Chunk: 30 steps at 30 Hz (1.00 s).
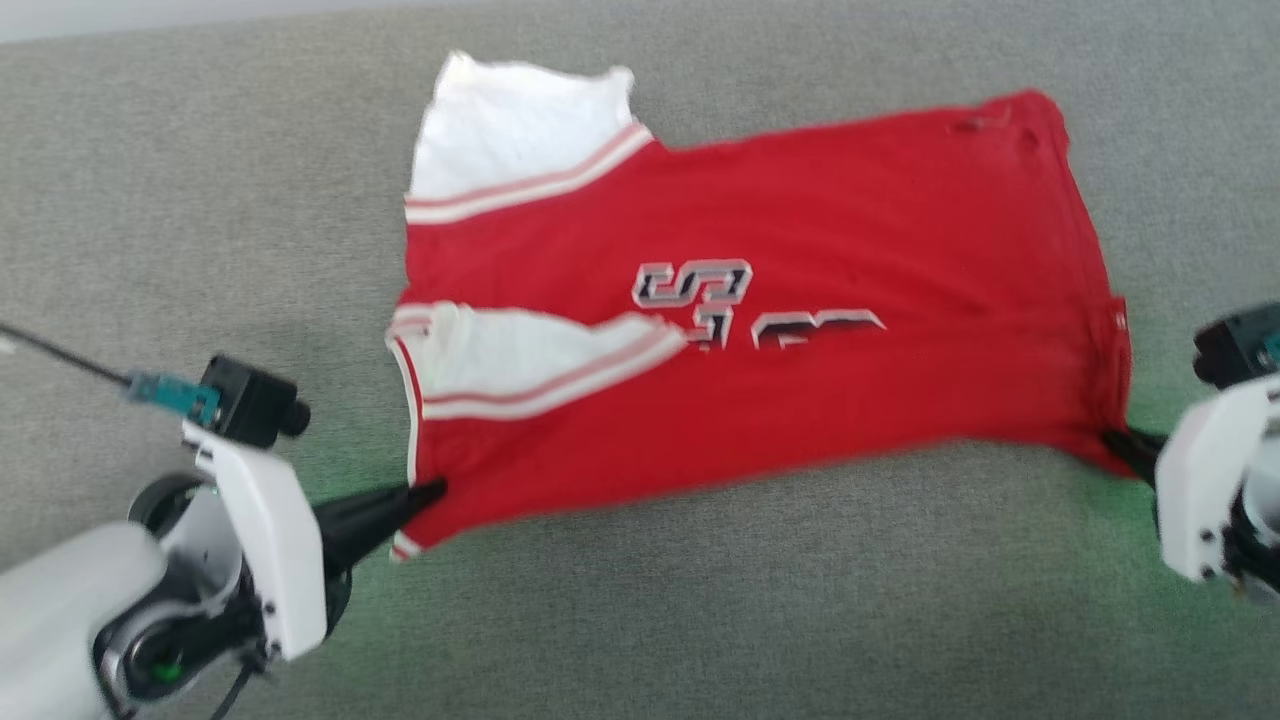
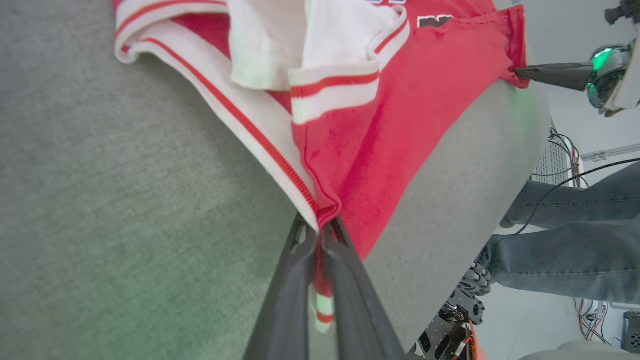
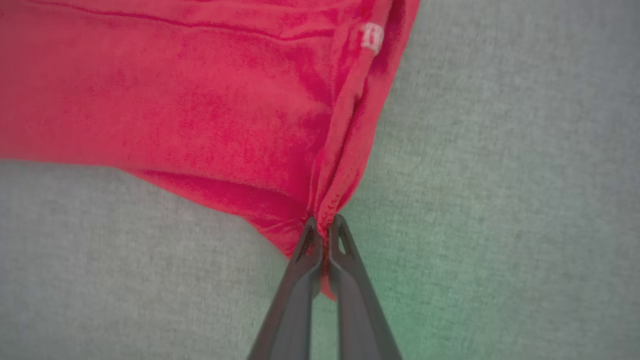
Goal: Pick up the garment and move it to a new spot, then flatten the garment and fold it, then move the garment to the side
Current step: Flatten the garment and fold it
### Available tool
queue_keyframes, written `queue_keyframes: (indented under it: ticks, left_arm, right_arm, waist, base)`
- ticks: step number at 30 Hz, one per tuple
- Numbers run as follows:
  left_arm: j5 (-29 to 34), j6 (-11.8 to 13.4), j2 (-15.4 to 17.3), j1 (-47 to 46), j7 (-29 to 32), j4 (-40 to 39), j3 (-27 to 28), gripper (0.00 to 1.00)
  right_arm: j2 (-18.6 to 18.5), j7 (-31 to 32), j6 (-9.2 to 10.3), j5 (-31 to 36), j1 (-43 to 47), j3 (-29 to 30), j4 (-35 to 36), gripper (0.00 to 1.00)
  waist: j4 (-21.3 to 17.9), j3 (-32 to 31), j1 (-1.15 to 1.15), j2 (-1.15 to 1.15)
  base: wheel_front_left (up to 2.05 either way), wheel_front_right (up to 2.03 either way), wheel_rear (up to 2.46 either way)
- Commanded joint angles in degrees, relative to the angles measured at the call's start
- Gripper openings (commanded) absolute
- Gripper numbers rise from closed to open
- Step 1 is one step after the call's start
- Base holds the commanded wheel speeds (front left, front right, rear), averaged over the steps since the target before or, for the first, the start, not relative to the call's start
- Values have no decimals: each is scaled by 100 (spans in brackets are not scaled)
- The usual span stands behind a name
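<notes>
Two corners of the garment [image 1: 850, 220] are pinched, one by each arm, and it lies spread across the grey table [image 1: 200, 200], longer side running left to right.

At the left, the left gripper [image 1: 432, 491] is clamped on the near left corner. Its dark fingers [image 2: 290, 300] are closed together over the cloth where the white-and-red trim [image 2: 240, 120] runs down to the pinch, and a scrap of that trim pokes back between them. Just past that corner lie two white sleeves [image 1: 510, 120], one on the far side and one folded over the red body nearer me.

In the middle, blocky black-and-white lettering [image 1: 700, 285] sits on the red, partly creased. The near edge runs fairly straight from one pinch to the other.

At the right, the hem [image 1: 1100, 260] ends the cloth, with a small white label [image 3: 372, 37] on it. The right gripper [image 1: 1112, 438] is closed on the near right corner, the fabric bunched into folds at its tips.

Off the table's near side, a person's legs [image 2: 575, 240] in jeans show.
</notes>
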State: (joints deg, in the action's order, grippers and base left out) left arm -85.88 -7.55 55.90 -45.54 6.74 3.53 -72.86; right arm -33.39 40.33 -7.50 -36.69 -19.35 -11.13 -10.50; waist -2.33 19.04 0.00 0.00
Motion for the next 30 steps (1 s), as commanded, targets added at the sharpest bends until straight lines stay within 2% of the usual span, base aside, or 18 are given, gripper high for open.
queue_keyframes:
  ticks: [1,8,13,14,15,16,17,18,24,27,30]
  left_arm:
    - [-13,15,71,115,-52,-107,-8,0]
    - [79,15,565,652,-247,-810,-25,0]
    - [153,15,615,1024,-490,-967,-34,0]
    - [169,15,587,1050,-573,-927,-28,0]
    - [172,15,555,1078,-641,-870,-24,0]
    - [199,15,525,1092,-697,-828,-25,27]
    - [239,15,512,1088,-783,-773,-5,71]
    - [200,16,498,1117,-848,-709,14,100]
    - [167,14,600,1203,-1274,-659,130,100]
    - [297,49,725,1078,-1529,-506,278,100]
    - [468,197,703,824,-1830,-248,530,100]
  right_arm:
    - [-70,49,2,-58,146,16,68,0]
    - [-515,276,4,-295,864,309,558,0]
    - [-474,221,4,-318,1226,587,787,0]
    - [-442,178,4,-318,1267,646,839,2]
    - [-413,116,4,-281,1288,716,880,33]
    - [-381,61,4,-240,1318,770,911,67]
    - [-337,2,4,-206,1356,830,934,100]
    - [-281,-78,4,-146,1381,914,941,100]
    - [231,-853,2,305,1275,1138,1193,100]
    - [538,-1577,2,609,1138,1114,1317,100]
    - [912,-2604,2,936,951,1091,1411,100]
  waist:
    - [29,-36,0,0]
    - [76,-64,0,0]
    - [91,-68,0,0]
    - [94,-71,0,0]
    - [98,-72,0,0]
    - [98,-75,0,0]
    - [93,-80,0,0]
    - [81,-87,0,0]
    - [-108,-126,0,0]
    - [-238,-128,0,0]
    - [-404,-93,0,0]
  base:
    - [0,0,0]
    - [0,0,0]
    - [0,0,0]
    - [0,0,0]
    - [0,0,0]
    - [0,0,0]
    - [0,0,0]
    - [0,0,0]
    - [0,0,0]
    - [0,0,0]
    - [0,0,0]
